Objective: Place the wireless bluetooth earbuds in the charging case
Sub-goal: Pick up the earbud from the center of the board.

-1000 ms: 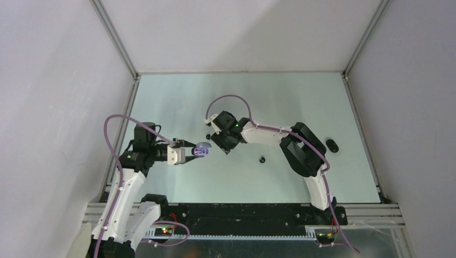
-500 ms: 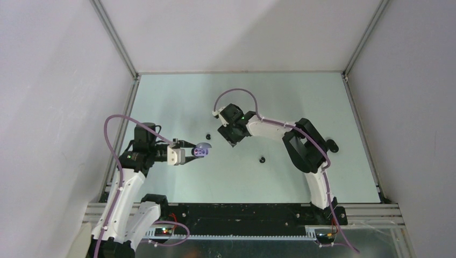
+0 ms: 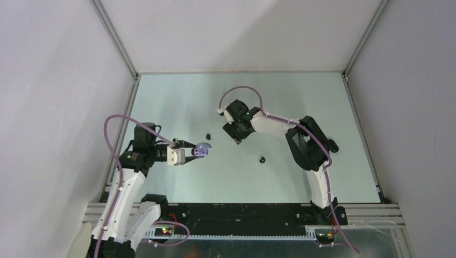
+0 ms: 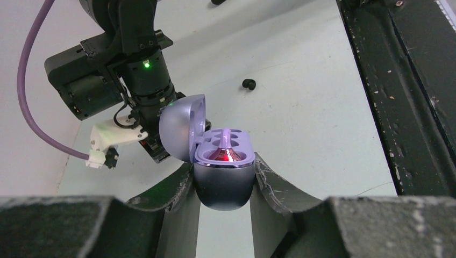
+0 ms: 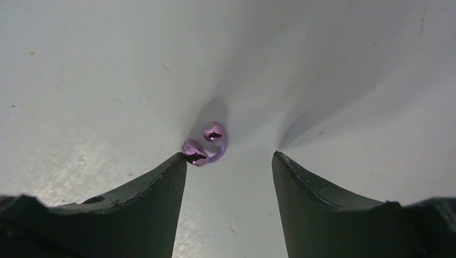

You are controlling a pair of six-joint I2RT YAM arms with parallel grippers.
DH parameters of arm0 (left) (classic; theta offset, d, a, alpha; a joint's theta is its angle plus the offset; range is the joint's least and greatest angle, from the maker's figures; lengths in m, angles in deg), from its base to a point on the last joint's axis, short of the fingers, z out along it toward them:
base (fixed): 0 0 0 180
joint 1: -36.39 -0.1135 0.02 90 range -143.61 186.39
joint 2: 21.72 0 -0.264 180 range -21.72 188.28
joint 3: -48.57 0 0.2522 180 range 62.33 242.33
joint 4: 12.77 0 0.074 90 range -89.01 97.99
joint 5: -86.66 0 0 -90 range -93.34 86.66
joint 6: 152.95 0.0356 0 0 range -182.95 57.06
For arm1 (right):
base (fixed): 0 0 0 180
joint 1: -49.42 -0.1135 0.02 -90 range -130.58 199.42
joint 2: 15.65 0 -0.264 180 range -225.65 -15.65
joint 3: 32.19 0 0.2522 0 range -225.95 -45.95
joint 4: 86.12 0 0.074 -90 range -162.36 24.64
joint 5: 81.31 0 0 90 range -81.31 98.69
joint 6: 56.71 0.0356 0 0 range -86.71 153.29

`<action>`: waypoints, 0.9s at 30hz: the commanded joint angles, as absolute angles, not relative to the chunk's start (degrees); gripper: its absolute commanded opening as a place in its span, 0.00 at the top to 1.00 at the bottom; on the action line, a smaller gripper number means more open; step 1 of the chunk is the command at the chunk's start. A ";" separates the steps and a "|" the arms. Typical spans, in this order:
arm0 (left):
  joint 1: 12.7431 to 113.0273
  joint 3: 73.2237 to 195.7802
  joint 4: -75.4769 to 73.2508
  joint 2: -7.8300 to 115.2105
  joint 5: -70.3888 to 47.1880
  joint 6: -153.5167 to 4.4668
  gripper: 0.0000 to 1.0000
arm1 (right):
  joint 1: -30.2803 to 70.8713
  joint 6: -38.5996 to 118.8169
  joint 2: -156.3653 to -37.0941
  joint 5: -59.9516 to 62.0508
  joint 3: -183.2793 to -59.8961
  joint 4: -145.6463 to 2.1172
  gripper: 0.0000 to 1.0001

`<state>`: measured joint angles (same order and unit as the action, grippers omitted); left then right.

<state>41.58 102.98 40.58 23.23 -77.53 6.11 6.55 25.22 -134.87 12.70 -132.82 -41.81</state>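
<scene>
**Left tool** [image 4: 223, 164]: clenched on the case [image 4: 223, 189], one finger against each flank. It is raised off the bench [image 3: 301, 102], at about 8 o'clock from the bench's middle in the top view.

**Case**: lilac, held upright. The lid [image 4: 180, 129] is swung open and stands at 10 o'clock of the body in the left wrist view. The sockets face up. The nearer socket holds something glossy that glints red; what it is cannot be told.

**Right tool** [image 5: 228, 155]: released, fingers spread, pointing down close over the bench near its middle. It is at 2 o'clock of the case and apart from it.

**Purple bud** [image 5: 213, 131]: two glossy purple beads joined by a curved lilac link, lying on the bench between the spread fingers. In the right wrist view the lower bead is at the tip of the 9 o'clock finger; touching or just beside cannot be told. It is well apart from the other finger.

**Black bud** [image 3: 207, 136]: on the bench at 12 o'clock of the case, between the two tools.

**Second black bud** [image 3: 262, 159]: on the bench at 4 o'clock of the right tool.

**Dark item** [image 3: 333, 144]: on the bench toward 3 o'clock, partly hidden by the right arm [image 3: 301, 145]; what it is cannot be told.
</scene>
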 commanded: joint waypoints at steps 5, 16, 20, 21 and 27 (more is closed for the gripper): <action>40.80 104.34 39.94 22.76 -80.07 7.39 1.00 | 11.38 23.54 -133.58 6.13 -133.93 -36.93 0.35; 40.78 104.17 39.64 22.97 -80.07 7.37 1.00 | 20.82 27.03 -134.94 -22.81 -137.47 -32.61 0.38; 40.67 103.99 39.32 23.27 -79.86 7.30 1.00 | 25.18 30.30 -139.61 -28.33 -140.12 -32.01 0.47; 40.72 103.99 39.18 23.28 -79.79 7.33 1.00 | 26.00 31.40 -140.34 -29.70 -140.95 -31.95 0.51; 40.67 103.84 38.84 23.47 -79.63 7.04 1.00 | 26.40 35.95 -144.70 -30.69 -141.46 -33.28 0.63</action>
